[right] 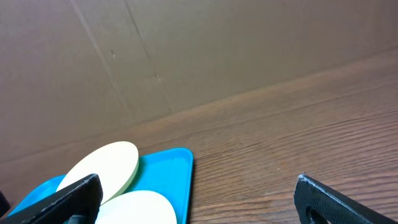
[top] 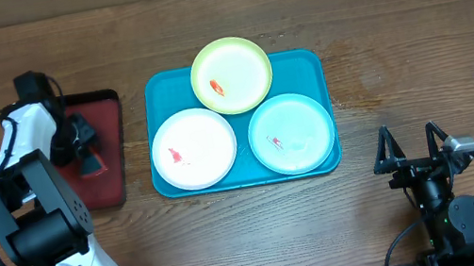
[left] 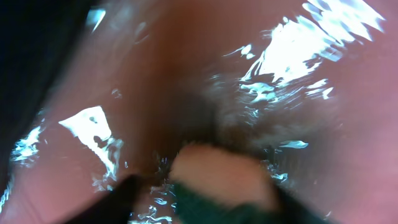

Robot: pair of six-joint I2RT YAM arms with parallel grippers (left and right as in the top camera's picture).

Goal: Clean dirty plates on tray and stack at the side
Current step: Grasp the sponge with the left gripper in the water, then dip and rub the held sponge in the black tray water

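Since the overhead view is the sharp one, I'm reading from that. Large bright teal-blue rectangular plastic tray (top: 307,61) sits mid-desk (top: 411,29), flat, long axis running left-right between my two arms. Three round shallow plastic plates lie face up on it. The yellow-green plate (top: 231,77) is at the far side, overlapping the far rim. The white plate (top: 194,149) is near-left and the pale mint plate (top: 292,134) near-right. Each has a red smear.

Left claw (top: 81,143) is down over the small dark red tray (top: 98,107), left of the teal one. Its wrist view is a blur of glossy red, with a pale beige lump (left: 217,177) close in. It's about half spread, but I can't tell whether it grips anything.

Right claw (top: 408,146) is spread wide, empty, above bare desk to the near-right of the tray.
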